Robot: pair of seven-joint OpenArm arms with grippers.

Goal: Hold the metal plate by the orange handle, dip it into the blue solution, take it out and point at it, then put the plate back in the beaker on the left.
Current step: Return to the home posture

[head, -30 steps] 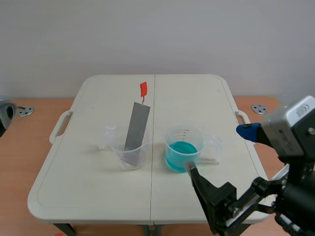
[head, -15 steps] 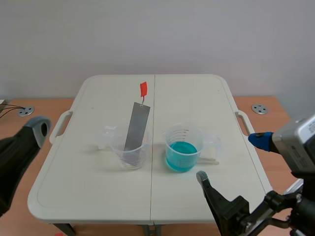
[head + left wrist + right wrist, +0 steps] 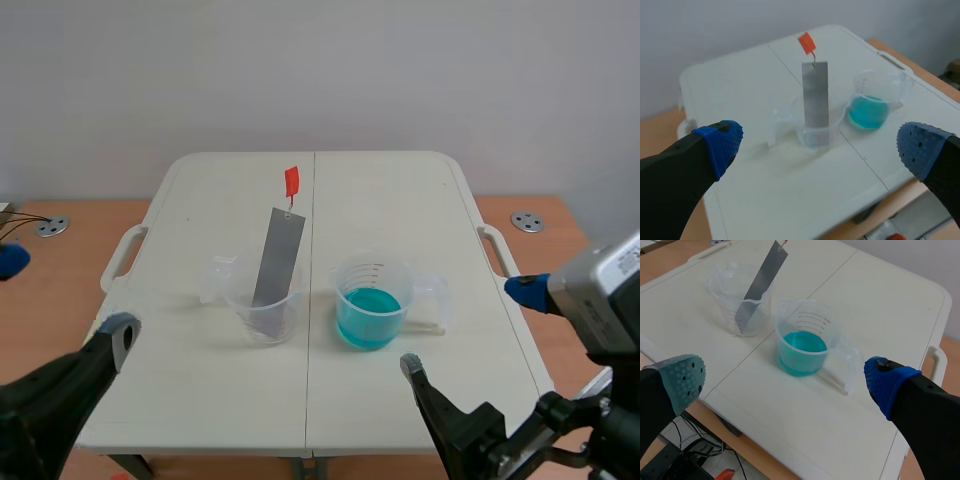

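- Scene view: the white table (image 3: 420,200) takes up the middle, and both arms sit low at its near edge, one at each corner.
- The left gripper (image 3: 820,145) has its fingers spread wide with nothing between them. In the left wrist view both beakers stand well ahead of it, in the gap framed by the two blue pads (image 3: 722,142).
- The right gripper (image 3: 785,379) is spread wide too and holds nothing. One pad is grey-green, the other blue.
- The right beaker (image 3: 805,335) stands ahead of the right gripper's fingers, between them and apart from both. Its grip points toward the blue-padded finger.
- The left beaker (image 3: 264,305) is clear. It stands just beside the right beaker and beyond the right gripper's grey-green finger.
- The plate (image 3: 278,258) is a grey metal strip. Its lower end is inside the left beaker, it leans on the rim, and it touches no finger.
- The solution (image 3: 368,308) is blue and fills the lower part of the right beaker.
- The handle (image 3: 291,181) is orange. It hangs on a small wire at the plate's upper end, far ahead of both grippers.
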